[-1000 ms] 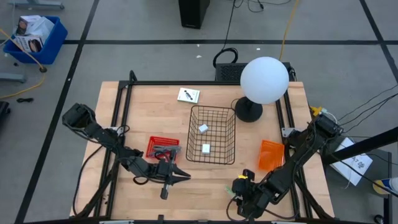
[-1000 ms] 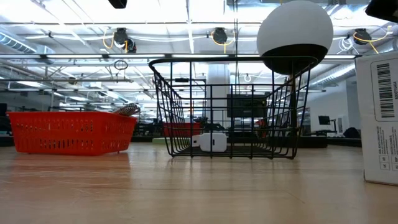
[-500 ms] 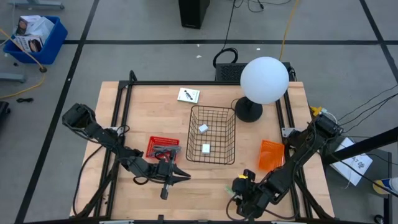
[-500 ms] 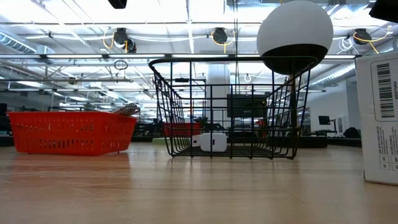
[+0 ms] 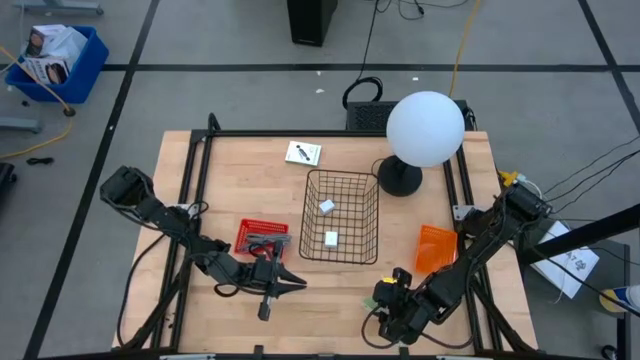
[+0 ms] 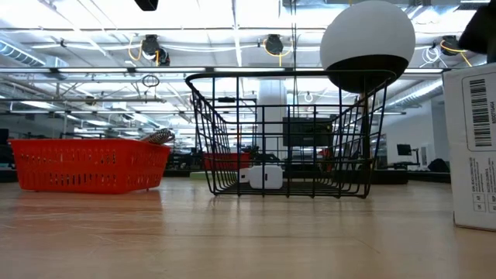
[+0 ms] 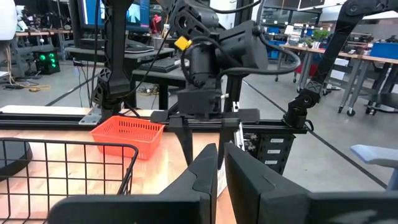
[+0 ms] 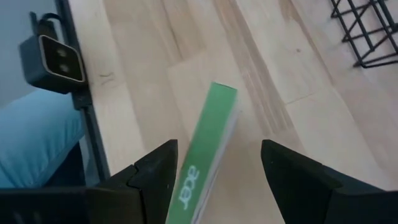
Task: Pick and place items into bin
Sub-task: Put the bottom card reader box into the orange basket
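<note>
A black wire bin (image 5: 340, 215) stands mid-table with two small white blocks (image 5: 329, 222) on its floor; one block (image 6: 264, 177) also shows in the low view. A green-and-white box (image 8: 206, 152) stands on its narrow edge on the table near the front edge. My right gripper (image 8: 214, 180) hangs over it, open and pointing down, one finger on either side and clear of it. My left gripper (image 5: 292, 283) hovers shut, level and holding nothing, in front of the red basket (image 5: 262, 237). A white card (image 5: 303, 153) lies flat at the far side.
The red basket holds a grey metal piece (image 6: 160, 136). An orange basket (image 5: 435, 248) sits at the right, near my right arm. A lamp with a white globe (image 5: 425, 128) stands behind the bin. In the low view the box (image 6: 471, 147) fills the right edge.
</note>
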